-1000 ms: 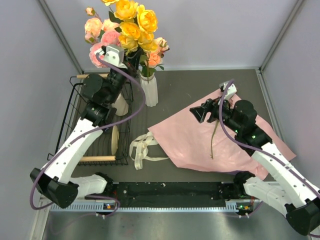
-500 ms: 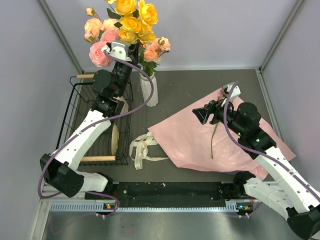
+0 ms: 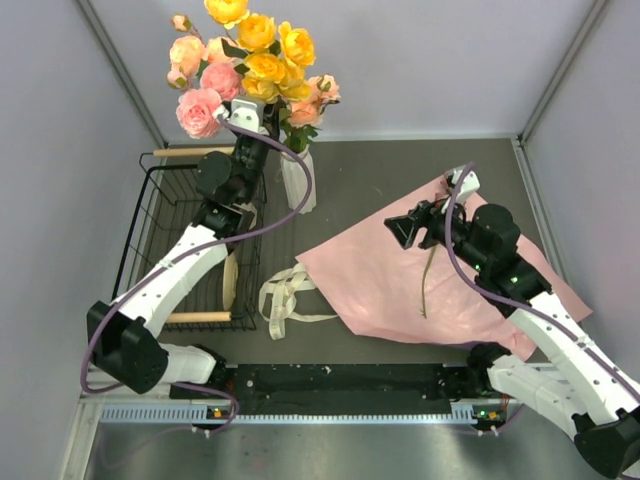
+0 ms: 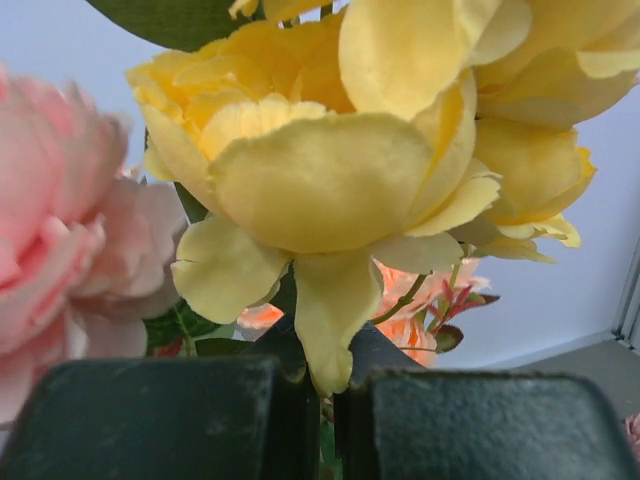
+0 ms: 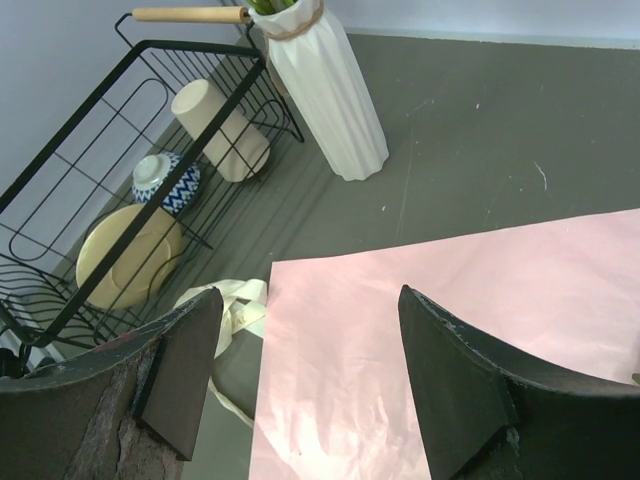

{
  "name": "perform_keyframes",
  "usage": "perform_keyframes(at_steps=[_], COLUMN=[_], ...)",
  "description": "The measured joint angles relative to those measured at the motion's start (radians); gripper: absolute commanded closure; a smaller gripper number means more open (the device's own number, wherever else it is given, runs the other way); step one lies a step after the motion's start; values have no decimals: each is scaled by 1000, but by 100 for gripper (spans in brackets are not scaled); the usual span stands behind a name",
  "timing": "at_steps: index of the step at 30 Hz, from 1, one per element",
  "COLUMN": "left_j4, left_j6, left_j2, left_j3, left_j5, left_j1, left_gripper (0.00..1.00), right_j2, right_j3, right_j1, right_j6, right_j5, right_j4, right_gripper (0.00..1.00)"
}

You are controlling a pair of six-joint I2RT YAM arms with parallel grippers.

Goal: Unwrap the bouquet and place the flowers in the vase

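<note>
At the back of the bench (image 3: 400, 165), the flowers (image 3: 250, 60) stood in the vase (image 3: 297, 185). The left end effector (image 3: 266, 122) sat closed among their stems beneath a yellow rose (image 4: 320, 180); whether it pinched a stem could not be told. The right end effector (image 3: 402, 229) hovered, fingers spread, over the flat pink paper wrap (image 3: 390, 290), where one bare stem (image 3: 428, 280) lay.

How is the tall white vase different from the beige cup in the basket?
The tall white ribbed vase has folds down its sides; the plain beige cylinder cup is smooth. The vase is taller than the cup. The vase stands on the grey table with flowers in it; the cup sits in the black wire basket with none. Both are pale and round.
</note>
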Motion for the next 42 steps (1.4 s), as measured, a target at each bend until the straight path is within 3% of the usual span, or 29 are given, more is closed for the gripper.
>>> perform_keyframes(at_steps=[24, 25, 28, 29, 33, 42], left_j4=[64, 64, 53, 41, -37, -209], left_j6=[-62, -68, -80, -85, -129, -216], left_j2=[142, 142, 142, 141, 132, 6], left_j3=[-161, -161, -161, -161, -161, -161], left_j5=[-93, -94, -94, -93, -87, -87], left_j1=[4, 4, 4, 4, 4, 4], left_gripper=[100, 96, 70, 57, 44, 36], right_j2=[29, 31, 41, 46, 69, 112], right_j3=[-14, -16, -17, -17, -17, -16], right_j1=[0, 0, 0, 0, 0, 0], right_j6=[3, 4, 10, 11, 12, 21], right_j5=[32, 36, 46, 48, 60, 101], right_j4=[0, -5, -8, -8, -11, -39], right_gripper=[28, 28, 28, 28, 29, 28])
